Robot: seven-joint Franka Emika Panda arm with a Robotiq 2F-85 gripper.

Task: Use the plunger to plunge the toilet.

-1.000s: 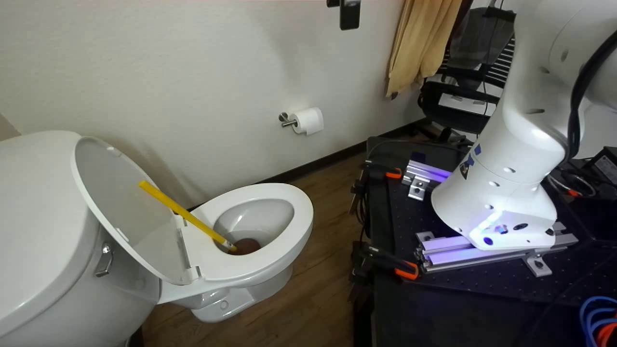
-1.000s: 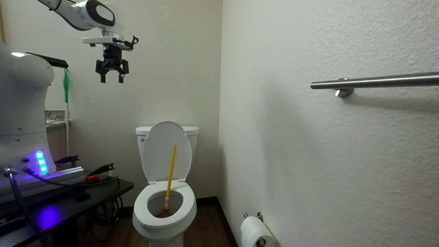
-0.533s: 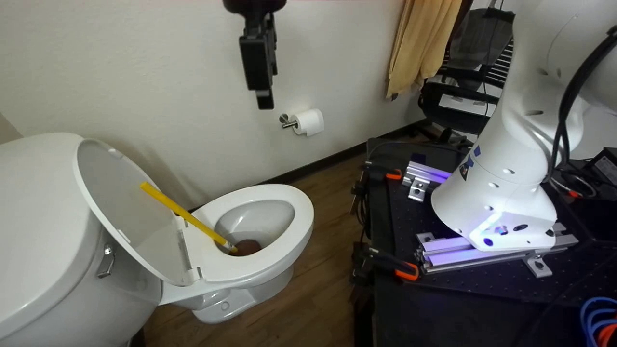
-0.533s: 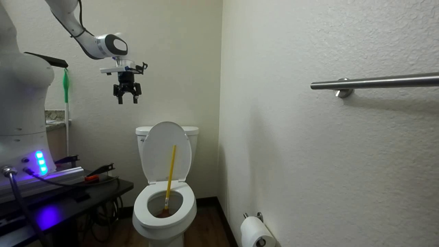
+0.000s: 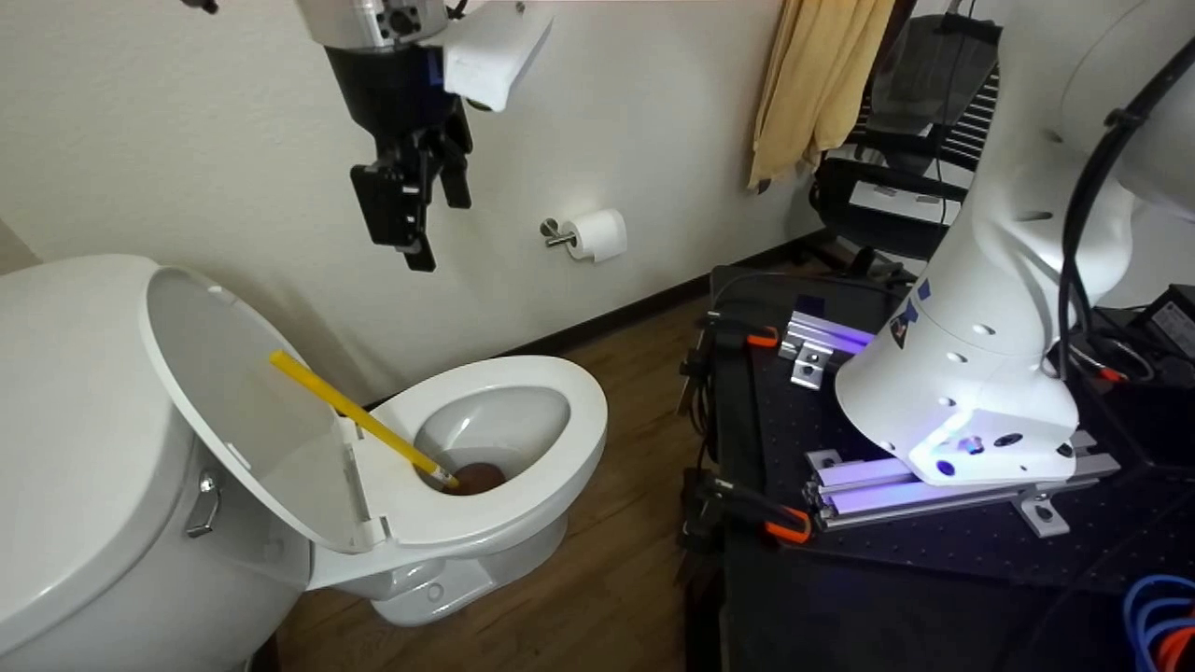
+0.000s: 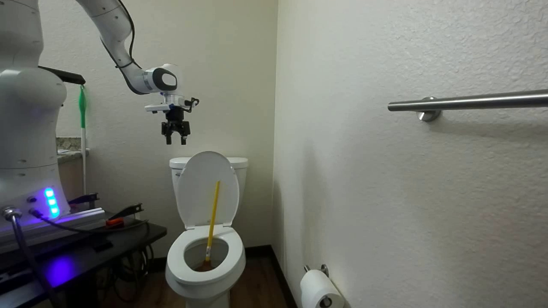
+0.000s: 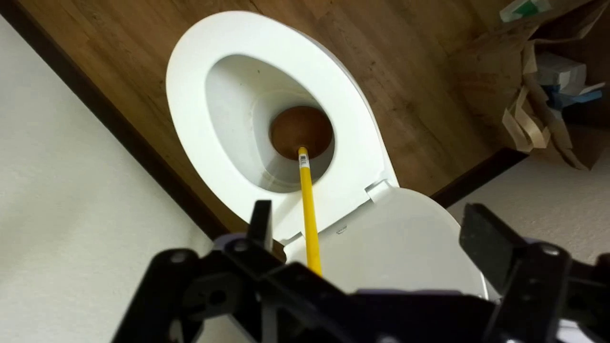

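Lower and further right than a second ago, as seen in an exterior view, the black two-fingered claw [image 6: 176,140] hangs from the white jointed arm [image 6: 114,36], its fingers spread and nothing between them. The yellow-handled plunger [image 5: 369,422], a thin straight stick ending in a dark reddish-brown rubber cup [image 7: 301,128], has not stirred: it stands tilted in the white porcelain toilet [image 6: 176,259], cup down in the bowl [image 7: 231,95], handle [image 6: 214,211] crossing the far part of the white seat [image 7: 187,95] and leaning towards the raised oval white lid [image 6: 203,188]. Whether its top touches the lid I cannot tell.

Reaching for that handle looks like the step in hand. In that same view the claw sits left of the stick, and the wrist view shows the stick nearer one finger than the other, so shift right and centre first. Come down with a finger on each side, clear of the lid, and close squarely on the upper handle. Grip firmly, for a thin stick may swivel once pushed. After that, tip it upright so the cup sits flat before plunging.
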